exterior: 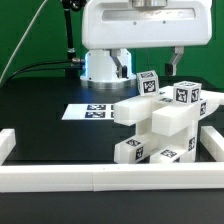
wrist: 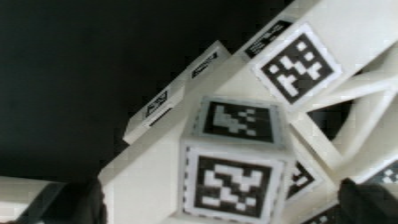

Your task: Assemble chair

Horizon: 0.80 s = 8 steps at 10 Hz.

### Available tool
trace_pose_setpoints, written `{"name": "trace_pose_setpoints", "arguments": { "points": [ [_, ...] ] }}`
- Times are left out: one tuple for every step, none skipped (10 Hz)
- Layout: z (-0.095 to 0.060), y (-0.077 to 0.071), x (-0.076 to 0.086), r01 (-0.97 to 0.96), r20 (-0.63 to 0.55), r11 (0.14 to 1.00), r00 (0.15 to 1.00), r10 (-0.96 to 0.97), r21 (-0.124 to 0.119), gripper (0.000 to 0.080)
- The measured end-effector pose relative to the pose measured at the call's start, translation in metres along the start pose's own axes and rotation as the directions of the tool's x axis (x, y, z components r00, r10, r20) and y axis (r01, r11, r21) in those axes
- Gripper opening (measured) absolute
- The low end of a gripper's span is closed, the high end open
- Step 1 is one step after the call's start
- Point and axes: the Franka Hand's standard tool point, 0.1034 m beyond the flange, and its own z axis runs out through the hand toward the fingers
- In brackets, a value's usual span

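Now — chair (exterior: 160, 125) below gripper (exterior: 148, 62) | jaws wide, apart from it

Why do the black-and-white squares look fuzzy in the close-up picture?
In the wrist view the camera sits very near the chair parts, so the tags blur. In the exterior view the parts are farther off, evenly lit and sharper, with soft shadows on the black table.

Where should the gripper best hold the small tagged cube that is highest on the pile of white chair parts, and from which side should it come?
Probably from above, with the open gripper closing on the cube across its two opposite side faces. It sits highest on the pile, so its top is free, while other parts crowd it lower down.
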Motion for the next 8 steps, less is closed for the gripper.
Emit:
{"name": "trace_pose_setpoints", "arguments": {
  "points": [
    [0.0019, -0.0043, -0.0015, -0.006, 0.000, 1.000, 1.000, 0.006, 0.001, 0.0649],
    [0.0043, -0.0072, -0.0028, -0.005, -0.006, 1.000, 1.000, 0.005, -0.001, 0.0649],
    [0.0058, -0.0079, -0.0037, -0.005, -0.011, 1.000, 1.000, 0.005, -0.002, 0.0649],
    [0.0052, -0.0070, -0.0033, -0.007, -0.012, 1.000, 1.000, 0.007, -0.002, 0.0649],
    [0.0053, -0.0070, -0.0033, -0.007, -0.012, 1.000, 1.000, 0.007, -0.002, 0.0553],
    [0.0053, -0.0070, -0.0033, -0.007, -0.012, 1.000, 1.000, 0.007, -0.003, 0.0553],
    [0.0053, -0.0070, -0.0033, -0.007, -0.012, 1.000, 1.000, 0.007, -0.003, 0.0348],
    [0.0053, -0.0070, -0.0033, -0.007, -0.012, 1.000, 1.000, 0.007, -0.003, 0.0348]
  ]
}}
